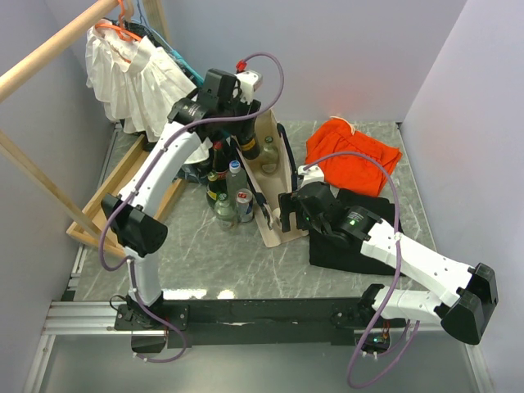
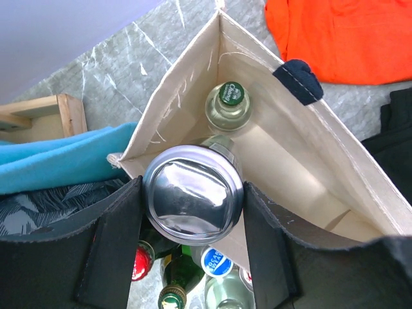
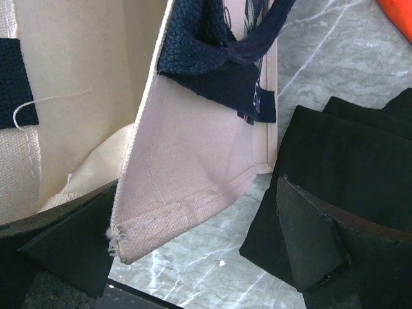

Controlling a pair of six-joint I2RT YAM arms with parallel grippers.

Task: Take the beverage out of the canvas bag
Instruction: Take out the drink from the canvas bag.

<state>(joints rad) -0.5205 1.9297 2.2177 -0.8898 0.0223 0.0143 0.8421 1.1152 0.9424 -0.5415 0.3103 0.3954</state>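
Left gripper (image 2: pixel 193 222) is clamped on the beverage can (image 2: pixel 193 193): one black finger on each side of the shiny silver can, seen end-on, no gap showing. The can hangs over the left rim of the canvas bag (image 2: pixel 174 90), still partly over the opening, so to my eye the lift-out isn't done yet. It's gripped across the body, probably because that's the only part reachable from above.

Down inside the bag a green-capped bottle (image 2: pixel 228 103) stands upright near the far corner. A second bottle sits right under the can, mostly hidden.

Right gripper (image 3: pixel 193 206) is at the bag's near end with its jaws wide apart. They straddle the canvas wall, one finger inside the bag against the cloth, the other outside and well off it. That isn't a pinch; it looks like bracing so the bag stays upright and open during the pull.

Just left of the bag is a cluster of bottles (image 1: pixel 225 192), a likely drop spot. An orange cloth (image 1: pixel 352 151) lies right of the bag toward the back, and a black cloth (image 3: pixel 341 161) is right of its near end.
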